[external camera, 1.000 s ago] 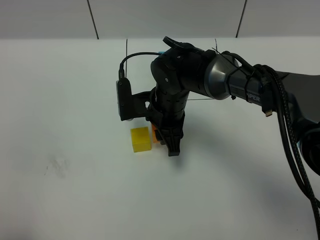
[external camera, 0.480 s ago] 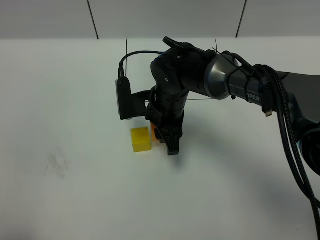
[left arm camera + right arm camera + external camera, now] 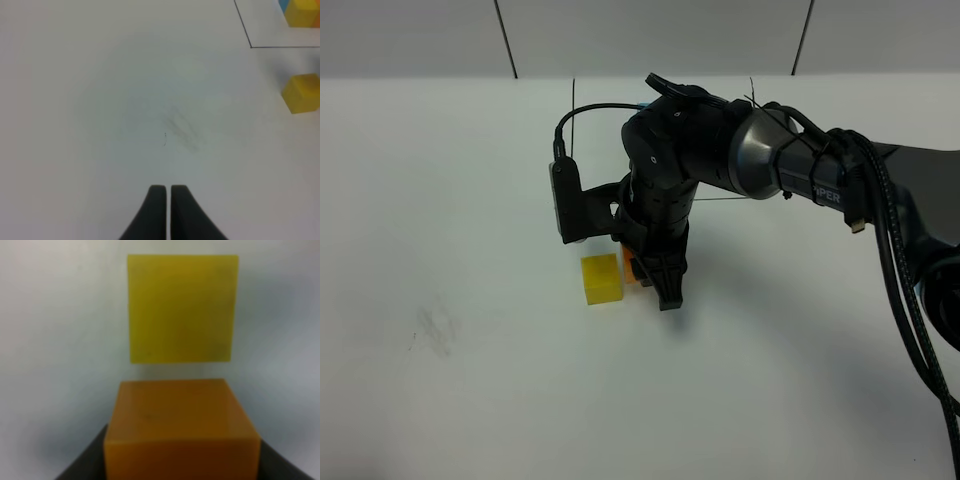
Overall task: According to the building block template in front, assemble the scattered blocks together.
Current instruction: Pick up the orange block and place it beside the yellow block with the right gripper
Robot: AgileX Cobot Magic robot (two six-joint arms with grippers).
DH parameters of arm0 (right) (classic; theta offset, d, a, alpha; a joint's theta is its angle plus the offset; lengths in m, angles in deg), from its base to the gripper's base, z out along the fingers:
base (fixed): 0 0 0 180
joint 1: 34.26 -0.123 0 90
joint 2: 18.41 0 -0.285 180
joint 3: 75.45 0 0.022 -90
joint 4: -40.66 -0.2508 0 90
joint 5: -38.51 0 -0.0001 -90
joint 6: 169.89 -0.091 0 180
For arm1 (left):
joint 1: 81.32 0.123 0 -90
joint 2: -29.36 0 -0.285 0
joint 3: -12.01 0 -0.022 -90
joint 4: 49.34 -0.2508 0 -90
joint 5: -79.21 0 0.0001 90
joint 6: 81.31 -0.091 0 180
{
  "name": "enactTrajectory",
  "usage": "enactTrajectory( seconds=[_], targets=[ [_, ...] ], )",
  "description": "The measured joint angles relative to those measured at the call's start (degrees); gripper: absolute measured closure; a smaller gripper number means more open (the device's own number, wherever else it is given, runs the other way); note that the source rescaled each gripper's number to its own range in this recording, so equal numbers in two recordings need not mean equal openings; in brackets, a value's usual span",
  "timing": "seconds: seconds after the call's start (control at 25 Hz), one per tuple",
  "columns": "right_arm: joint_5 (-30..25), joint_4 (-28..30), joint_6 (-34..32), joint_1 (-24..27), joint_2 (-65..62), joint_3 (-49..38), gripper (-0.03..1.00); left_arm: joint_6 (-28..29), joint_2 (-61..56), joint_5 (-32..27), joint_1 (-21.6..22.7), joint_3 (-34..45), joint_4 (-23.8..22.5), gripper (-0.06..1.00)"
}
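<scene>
A white matte tabletop (image 3: 470, 400) carries a small plain yellow cube (image 3: 601, 278) near its middle. A plain orange cube (image 3: 177, 420) stands just beside it at 3 o'clock; whether it touches the surface is hidden. A faint grey smudge (image 3: 435, 332) lies at 8 o'clock and a thin black drawn rectangle (image 3: 573, 110) at 12 o'clock.

Loose, I count two: one yellow cube (image 3: 602, 278) and one orange cube (image 3: 180, 425). By the table's (image 3: 450, 400) far edge I count one black frame (image 3: 280, 47), and in it one framed yellow cube (image 3: 302, 12) and one blue sliver (image 3: 283, 5)
</scene>
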Motion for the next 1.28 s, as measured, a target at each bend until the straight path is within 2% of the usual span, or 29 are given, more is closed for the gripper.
enactTrajectory(
  seconds=[0.96,1.28],
  targets=[
    [0.11,-0.05,0.80,0.00,0.41,0.06,0.51,0.00,0.00,0.00,0.00,0.00,0.00,0.94],
    [-3.90,-0.36,0.80,0.00,3.58,5.47,0.51,0.00,0.00,0.00,0.00,0.00,0.00,0.94]
  ],
)
